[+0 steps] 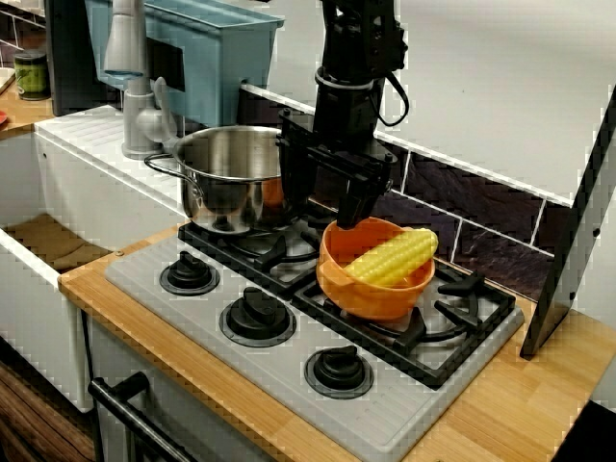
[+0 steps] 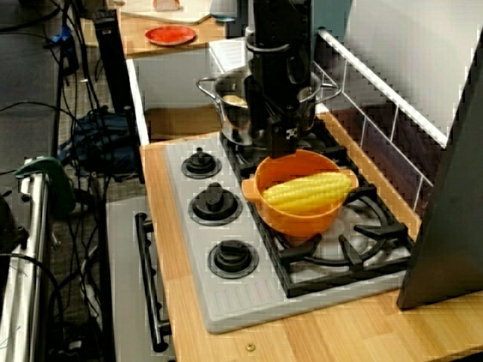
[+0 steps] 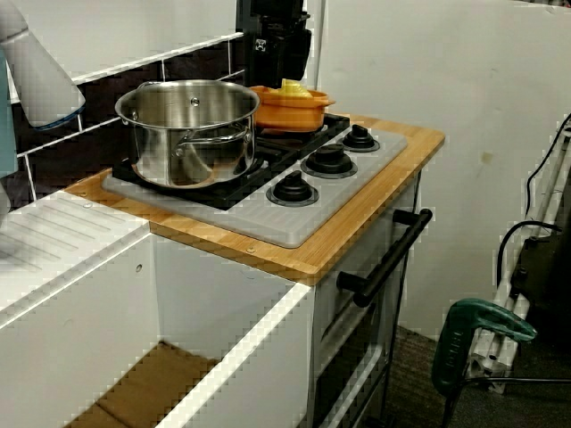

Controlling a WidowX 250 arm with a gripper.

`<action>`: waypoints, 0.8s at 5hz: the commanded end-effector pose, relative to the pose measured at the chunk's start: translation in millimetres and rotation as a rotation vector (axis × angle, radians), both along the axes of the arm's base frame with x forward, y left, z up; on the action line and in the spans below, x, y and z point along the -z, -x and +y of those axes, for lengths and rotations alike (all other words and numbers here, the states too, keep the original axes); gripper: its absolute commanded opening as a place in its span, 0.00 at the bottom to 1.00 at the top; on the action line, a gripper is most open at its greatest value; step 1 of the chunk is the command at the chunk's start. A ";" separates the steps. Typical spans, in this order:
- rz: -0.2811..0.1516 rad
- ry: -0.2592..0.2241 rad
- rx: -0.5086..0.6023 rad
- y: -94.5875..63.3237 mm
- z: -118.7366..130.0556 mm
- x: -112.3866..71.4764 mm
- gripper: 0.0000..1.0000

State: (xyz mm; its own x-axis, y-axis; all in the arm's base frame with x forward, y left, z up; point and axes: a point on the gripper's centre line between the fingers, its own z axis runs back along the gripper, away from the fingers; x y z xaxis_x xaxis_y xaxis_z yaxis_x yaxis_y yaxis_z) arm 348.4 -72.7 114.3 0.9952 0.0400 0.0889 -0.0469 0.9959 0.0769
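The wooden table (image 1: 539, 385) carries a grey stove top (image 1: 289, 371) with black grates over its burners. On the rear left burner, as seen from the front, stands a steel pot (image 1: 226, 183), upright and with no lid, its handles sticking out to the sides. Just beside it, on the next burner along, sits an orange bowl (image 1: 371, 294). The two are close, though I can't tell whether they touch. The black arm comes straight down between them, and its tool (image 1: 325, 217) hangs with its fingers spread and nothing between them. One finger is on the pot's side, and the other is right at the bowl's back rim; whether it touches the rim I cannot tell. A yellow corn cob (image 1: 393, 258) lies across the bowl, one end resting over the far rim. Three black knobs (image 1: 256, 316) run in a row along the stove's front edge.
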 end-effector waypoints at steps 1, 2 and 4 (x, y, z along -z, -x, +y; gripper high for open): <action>-0.077 0.004 -0.012 -0.6 10.7 -20.1 1.00; -0.078 -0.003 -0.024 -2.4 13.1 -14.5 1.00; -0.082 -0.012 -0.041 -4.6 13.7 -7.4 1.00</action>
